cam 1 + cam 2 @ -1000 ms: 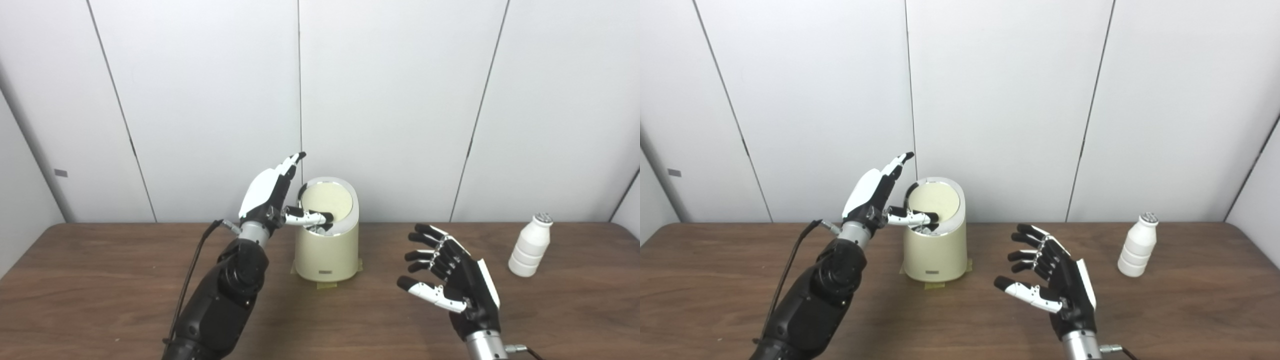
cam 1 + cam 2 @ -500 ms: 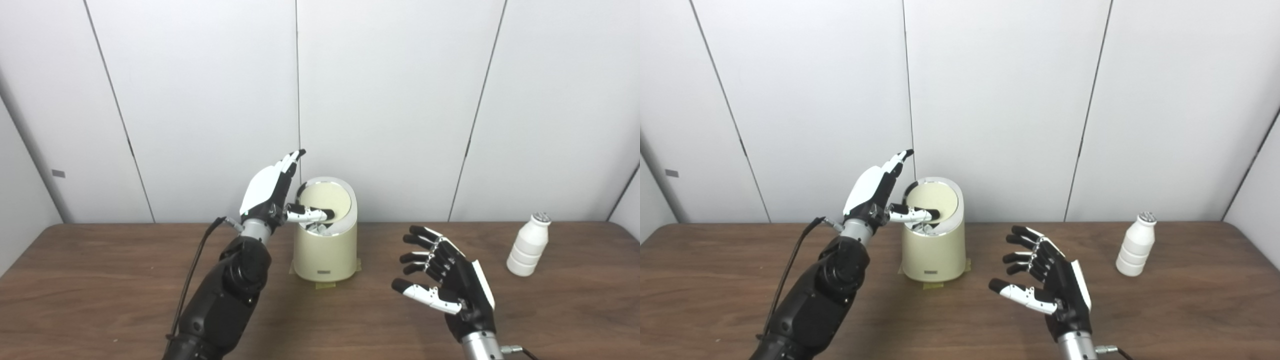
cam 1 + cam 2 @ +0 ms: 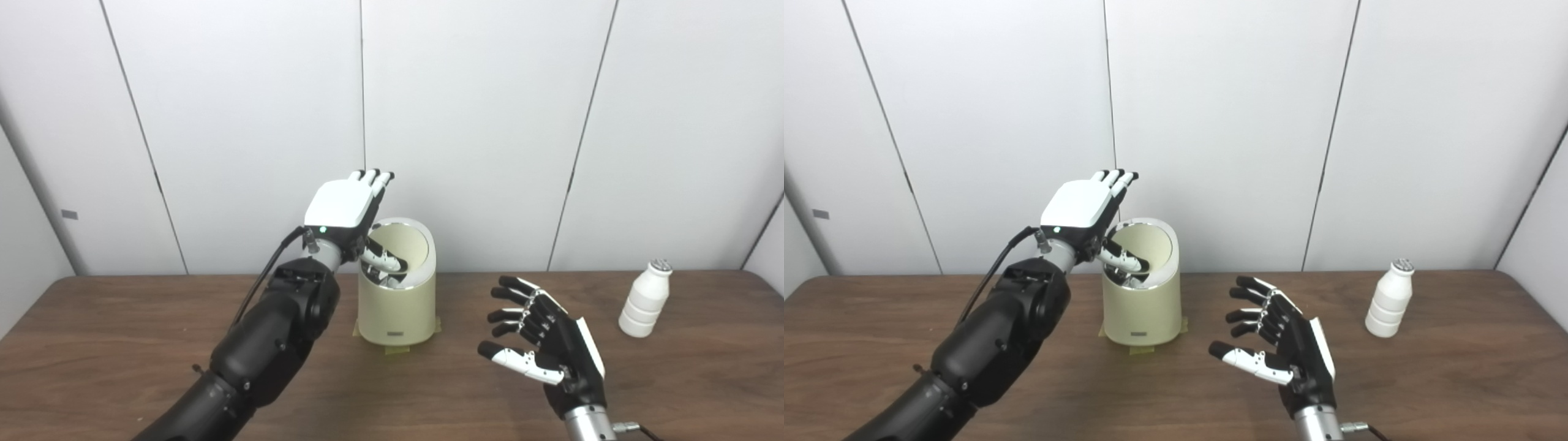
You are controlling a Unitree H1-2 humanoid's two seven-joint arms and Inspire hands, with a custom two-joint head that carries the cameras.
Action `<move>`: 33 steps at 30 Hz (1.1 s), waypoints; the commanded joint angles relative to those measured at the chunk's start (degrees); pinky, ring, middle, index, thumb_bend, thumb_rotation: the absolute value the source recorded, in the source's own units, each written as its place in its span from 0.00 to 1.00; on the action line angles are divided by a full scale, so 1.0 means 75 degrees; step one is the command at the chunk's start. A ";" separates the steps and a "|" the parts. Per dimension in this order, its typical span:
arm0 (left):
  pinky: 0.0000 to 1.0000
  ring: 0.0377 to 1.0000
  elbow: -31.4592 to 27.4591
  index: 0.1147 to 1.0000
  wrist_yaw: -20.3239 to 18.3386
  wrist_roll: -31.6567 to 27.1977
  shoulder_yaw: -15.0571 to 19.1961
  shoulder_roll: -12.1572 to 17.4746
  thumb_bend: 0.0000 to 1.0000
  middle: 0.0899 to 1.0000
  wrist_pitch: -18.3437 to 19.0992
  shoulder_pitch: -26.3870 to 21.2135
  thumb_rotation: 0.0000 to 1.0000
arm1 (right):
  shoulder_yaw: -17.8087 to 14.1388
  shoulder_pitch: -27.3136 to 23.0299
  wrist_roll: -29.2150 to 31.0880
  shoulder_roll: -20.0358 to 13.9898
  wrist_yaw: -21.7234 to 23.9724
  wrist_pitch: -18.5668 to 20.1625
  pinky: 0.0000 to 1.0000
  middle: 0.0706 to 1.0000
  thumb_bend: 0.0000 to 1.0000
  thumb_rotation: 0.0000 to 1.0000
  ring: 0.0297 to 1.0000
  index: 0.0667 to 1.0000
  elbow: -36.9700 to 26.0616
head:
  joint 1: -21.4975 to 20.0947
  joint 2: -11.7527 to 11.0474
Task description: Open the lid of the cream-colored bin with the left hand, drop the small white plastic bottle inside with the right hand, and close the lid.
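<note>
The cream-colored bin (image 3: 397, 312) stands at the table's back centre. Its round lid (image 3: 405, 244) is tipped inward at the front, showing a dark gap inside the chrome rim. My left hand (image 3: 344, 208) hovers over the bin's left rim, white back facing up and fingers stretched toward the wall. Its thumb (image 3: 384, 260) reaches down into the gap against the lid, and the hand grips nothing. Partly open with fingers curled, my right hand (image 3: 551, 349) floats above the table, right of the bin. The small white plastic bottle (image 3: 644, 300) stands upright at the far right, well away from both hands.
The brown wooden table (image 3: 122, 343) ends at white wall panels close behind the bin. Strips of tape (image 3: 397, 350) hold the bin's base to the table. A black cable (image 3: 269, 269) runs along my left forearm.
My left hand has turned from edge-on to back-up at the bin, its elbow lifted; the thumb sits deeper in the gap. The right hand and bottle barely moved; the view shifted slightly.
</note>
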 commanded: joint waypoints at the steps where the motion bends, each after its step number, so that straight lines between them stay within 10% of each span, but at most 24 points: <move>1: 0.89 1.00 0.0040 1.00 -0.0245 0.0373 -0.0107 0.0252 0.97 1.00 0.0085 -0.0077 0.07 | 0.0001 -0.0224 0.0006 0.0015 0.0015 -0.0173 0.47 0.69 0.76 0.16 0.56 0.71 -0.0239 | -0.0007 0.0005; 8: 0.83 0.97 -0.0603 1.00 0.0485 -0.0377 0.0790 0.0039 0.88 0.99 -0.0274 0.0335 0.16 | 0.0009 -0.0233 -0.0039 0.0027 -0.0009 -0.0209 0.47 0.69 0.76 0.15 0.56 0.71 -0.0222 | -0.0003 -0.0001; 16: 0.70 0.88 -0.1548 0.94 0.1929 -0.3038 0.2807 -0.0973 0.74 0.91 -0.2120 0.1403 0.34 | -0.0008 -0.0248 -0.0072 0.0006 -0.0024 -0.0103 0.47 0.69 0.76 0.16 0.56 0.71 -0.0198 | 0.0054 -0.0019; 33: 0.59 0.69 -0.3369 0.78 0.0988 -0.6523 0.4205 -0.1374 0.73 0.74 -0.2239 0.4338 0.29 | -0.0052 -0.0185 -0.0091 -0.0065 -0.0001 -0.0048 0.47 0.68 0.77 0.16 0.56 0.71 -0.0279 | -0.0027 0.0039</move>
